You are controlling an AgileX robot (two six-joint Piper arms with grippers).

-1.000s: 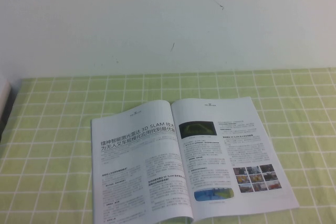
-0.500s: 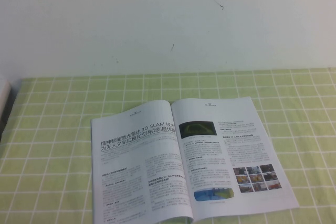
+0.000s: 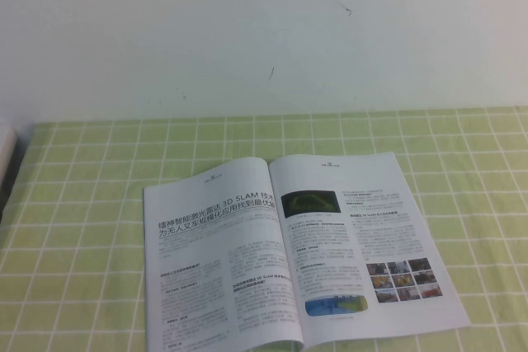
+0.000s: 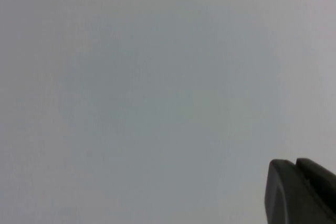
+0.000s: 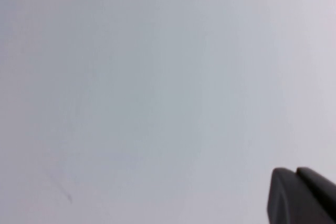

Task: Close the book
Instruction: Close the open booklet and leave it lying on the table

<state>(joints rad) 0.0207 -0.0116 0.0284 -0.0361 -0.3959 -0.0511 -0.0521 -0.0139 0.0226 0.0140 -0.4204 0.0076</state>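
Note:
An open book (image 3: 297, 253) lies flat on the green checked tablecloth (image 3: 99, 204), near the front edge, with its spine running front to back. Both pages face up, printed with text and small pictures. Neither arm appears in the high view. In the left wrist view my left gripper (image 4: 295, 164) faces a blank pale wall; its two dark fingertips sit together, shut on nothing. My right gripper (image 5: 295, 171) in the right wrist view looks the same, shut and empty, against the wall. Neither wrist view shows the book.
A white object (image 3: 7, 144) pokes in at the table's left edge. A white wall (image 3: 264, 30) with a few dark marks rises behind the table's far edge. Tablecloth stretches on all sides of the book.

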